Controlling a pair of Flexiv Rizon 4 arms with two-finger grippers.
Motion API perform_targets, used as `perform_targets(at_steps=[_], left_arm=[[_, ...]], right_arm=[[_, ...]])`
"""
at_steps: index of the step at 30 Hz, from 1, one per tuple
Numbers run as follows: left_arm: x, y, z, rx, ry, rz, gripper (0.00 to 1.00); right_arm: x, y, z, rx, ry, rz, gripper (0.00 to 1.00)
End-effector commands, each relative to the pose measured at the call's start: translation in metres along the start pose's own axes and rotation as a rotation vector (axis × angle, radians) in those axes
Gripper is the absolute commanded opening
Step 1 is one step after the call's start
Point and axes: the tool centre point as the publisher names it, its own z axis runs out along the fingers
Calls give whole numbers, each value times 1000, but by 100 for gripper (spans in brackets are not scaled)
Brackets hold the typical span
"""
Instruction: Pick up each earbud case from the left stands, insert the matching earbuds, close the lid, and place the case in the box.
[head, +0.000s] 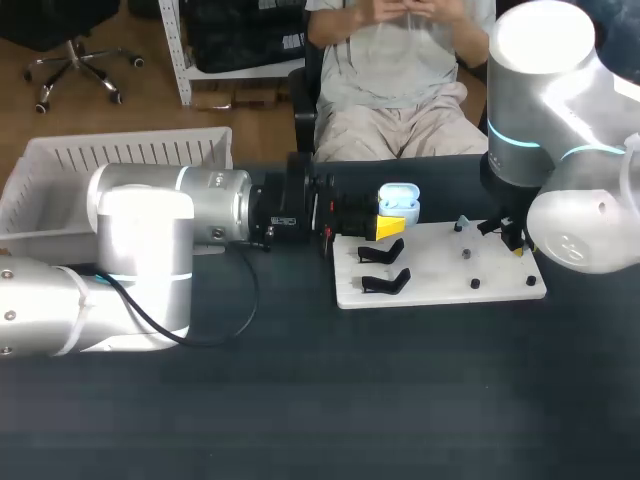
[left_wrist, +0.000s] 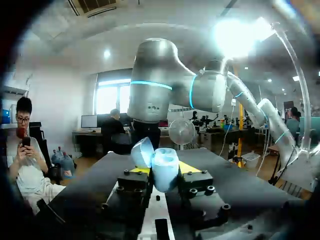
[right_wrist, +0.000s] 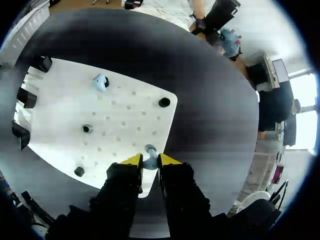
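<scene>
The left arm's fingers (left_wrist: 189, 167) are clamping the open case (left_wrist: 165, 169) above the tabletop (head: 300, 400), beside the white board (head: 440, 275). The right arm's fingers (right_wrist: 170, 160) are pinching an earbud (right_wrist: 150, 149) at the board's edge. It looks like the pickup is happening now. Next, the earbud needs lifting clear and lining up with its socket.

Right gripper (right_wrist: 150, 161) visible below right arm (head: 540, 100) in head view; earbud (right_wrist: 149, 149) at it too small to judge contact. Left arm (head: 160, 215) blocks near right part of box (head: 60, 150). Case (left_wrist: 165, 165) is at tips of left gripper (left_wrist: 165, 171).
</scene>
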Motion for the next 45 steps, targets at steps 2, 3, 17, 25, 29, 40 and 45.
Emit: perform_targets(at_steps=[2,3,17,25,29,40,45], left_arm=[[1,1,1,-1,-3,2,0],[1,1,1,-1,-3,2,0],[1,1,1,-1,-3,2,0],[1,1,1,-1,-3,2,0],[1,1,1,-1,-3,2,0],[1,1,1,-1,-3,2,0],[1,1,1,-1,-3,2,0]], right_arm=[[0,1,0,5,0,0,0],[0,1,0,6,1,-1,0],[8,-2,-34,13,-17,12,0],[13,2,-103,-44,43,7,0],[13,9,-153,-57,89,-2,0],[6,61,-243,-27,64,-95,0],[5,77,-253,-55,46,-131,0]])
